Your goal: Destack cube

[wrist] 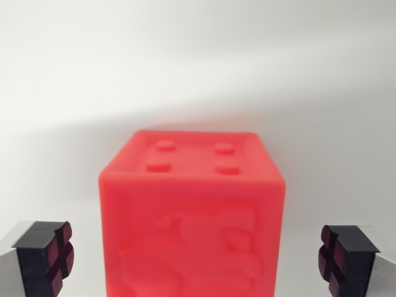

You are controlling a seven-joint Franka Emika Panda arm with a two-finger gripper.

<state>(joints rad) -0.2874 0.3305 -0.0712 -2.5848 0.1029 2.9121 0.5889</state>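
Tool [193, 260] fingers wide apart

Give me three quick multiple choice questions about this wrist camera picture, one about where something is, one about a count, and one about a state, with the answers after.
1. Where is the red cube relative to the end effector fingers?
A. Between the two fingers
B. Off to the wrist view's left of both
C. Off to the wrist view's right of both

2. How many round studs show on the cube's top face?
A. Two
B. Four
C. Six

3. What is the end effector's state?
A. Shut on the cube
B. Open, pads clear of the cube
C. Out of view

Answers:
1. A, one finger sits at each lower corner with the cube centred between them.
2. B, the studs form a two by two group.
3. B, a gap of white surface shows between each pad and the cube's sides.
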